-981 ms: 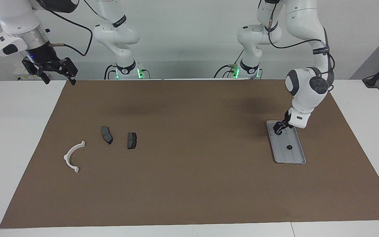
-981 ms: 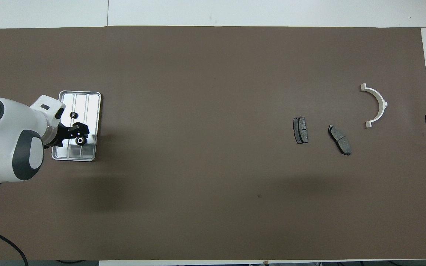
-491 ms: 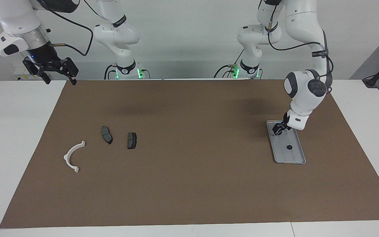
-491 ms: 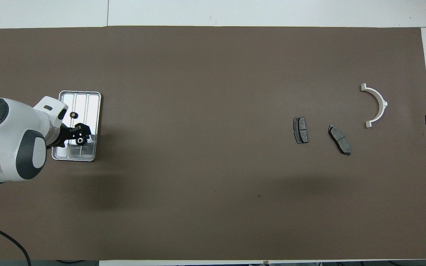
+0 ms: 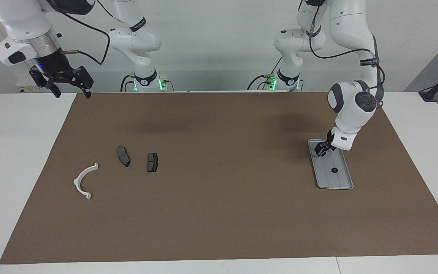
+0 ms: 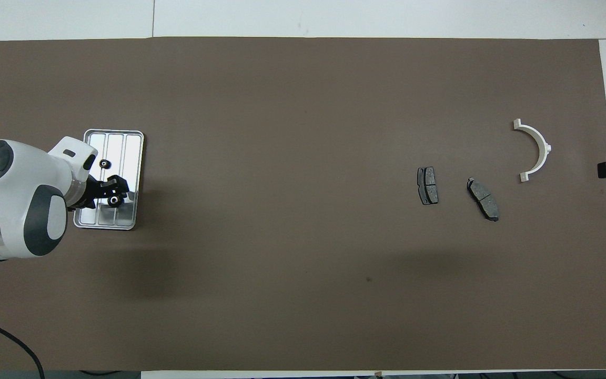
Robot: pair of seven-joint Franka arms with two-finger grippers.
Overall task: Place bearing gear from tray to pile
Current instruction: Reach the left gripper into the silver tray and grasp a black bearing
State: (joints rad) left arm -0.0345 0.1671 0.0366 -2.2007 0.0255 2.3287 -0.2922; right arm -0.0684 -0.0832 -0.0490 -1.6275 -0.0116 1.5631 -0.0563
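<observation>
Hard to make out:
- Left hand [image 6: 114, 192]: low over the end of the tray [image 6: 133, 158] nearer the robots, partly covered by its own white wrist in the overhead view. One bearing gear [image 6: 113, 199] sits right at its tip. I cannot tell whether the hand has pinched it or only brackets it. The facing view hides this gear.
- Right hand [image 5: 62, 82]: raised over the table [image 5: 17, 152] edge at the right arm's end, spread wide and holding nothing. The arm waits.

Items, near to far:
- Tray: on the brown mat [image 6: 282, 263], at the left arm's end.
- Second bearing gear [image 6: 105, 163]: lies loose in the tray, farther from the robots.
- Pile, at the right arm's end, well apart from the tray: two dark pads [image 6: 484, 199] [image 6: 427, 185], then the white half-ring bracket [image 6: 538, 146] farthest out.
</observation>
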